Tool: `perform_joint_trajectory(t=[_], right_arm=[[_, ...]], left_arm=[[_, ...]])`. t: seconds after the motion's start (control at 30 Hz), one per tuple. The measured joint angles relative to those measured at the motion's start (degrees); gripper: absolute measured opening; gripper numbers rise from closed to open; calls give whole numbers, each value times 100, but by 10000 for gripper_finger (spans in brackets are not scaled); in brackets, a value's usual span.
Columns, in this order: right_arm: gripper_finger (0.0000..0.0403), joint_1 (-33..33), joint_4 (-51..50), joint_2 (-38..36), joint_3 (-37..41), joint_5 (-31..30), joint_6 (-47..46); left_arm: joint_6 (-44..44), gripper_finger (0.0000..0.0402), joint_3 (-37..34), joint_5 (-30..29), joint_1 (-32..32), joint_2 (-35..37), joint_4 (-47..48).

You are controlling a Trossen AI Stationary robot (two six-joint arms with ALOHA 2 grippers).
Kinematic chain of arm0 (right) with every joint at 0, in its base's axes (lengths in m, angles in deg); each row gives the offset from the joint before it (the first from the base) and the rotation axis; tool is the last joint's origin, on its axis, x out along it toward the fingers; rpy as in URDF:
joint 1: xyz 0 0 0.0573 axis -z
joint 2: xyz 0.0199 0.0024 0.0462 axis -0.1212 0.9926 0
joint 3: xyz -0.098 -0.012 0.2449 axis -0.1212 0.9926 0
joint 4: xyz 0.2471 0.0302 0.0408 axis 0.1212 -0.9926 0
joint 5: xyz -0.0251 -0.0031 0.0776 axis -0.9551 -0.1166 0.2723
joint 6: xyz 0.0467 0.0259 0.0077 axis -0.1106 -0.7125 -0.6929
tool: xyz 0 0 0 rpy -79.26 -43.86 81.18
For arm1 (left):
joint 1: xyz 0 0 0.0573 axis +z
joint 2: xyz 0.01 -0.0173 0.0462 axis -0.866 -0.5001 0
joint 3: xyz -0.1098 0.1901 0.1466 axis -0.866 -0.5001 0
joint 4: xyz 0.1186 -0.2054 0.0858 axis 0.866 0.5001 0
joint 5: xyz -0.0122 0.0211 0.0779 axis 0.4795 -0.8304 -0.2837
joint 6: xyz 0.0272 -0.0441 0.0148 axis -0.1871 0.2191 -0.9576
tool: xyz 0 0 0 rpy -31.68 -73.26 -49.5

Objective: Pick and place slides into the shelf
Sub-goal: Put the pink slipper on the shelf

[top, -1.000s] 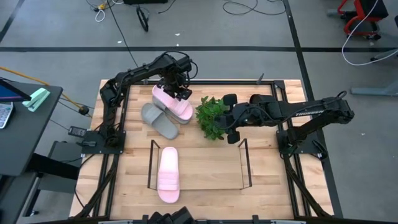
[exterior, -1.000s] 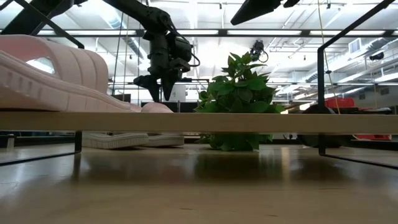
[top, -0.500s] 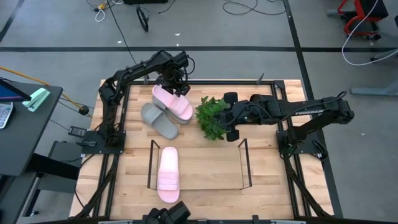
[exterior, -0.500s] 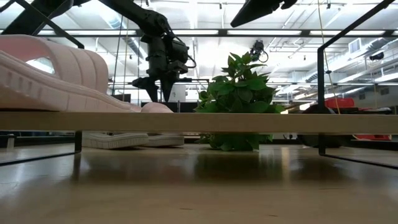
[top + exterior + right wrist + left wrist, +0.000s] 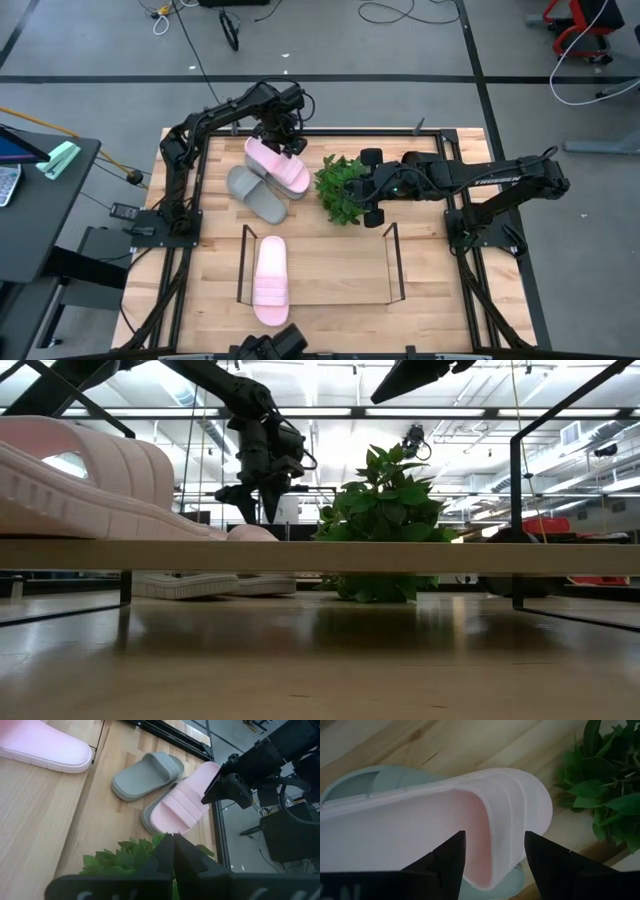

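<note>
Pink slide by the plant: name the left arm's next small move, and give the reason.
Probably lower the left gripper and close it on the pink slide. Its jaws stand open above that slide's strap end without gripping it, and the slide rests partly on a grey slide, outside the shelf, where only one pink slide lies. The right gripper waits shut over the plant.

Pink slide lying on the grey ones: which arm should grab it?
Left. Its end effector hangs open right over that pink slide, while the right end effector is shut beside the plant.
</note>
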Motion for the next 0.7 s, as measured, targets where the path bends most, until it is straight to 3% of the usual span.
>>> perform_joint_trajectory(t=[0.7], right_arm=[[9,-2,-4,0,0,2,-143]], left_arm=[[28,199,0,143,-48,-139,-4]])
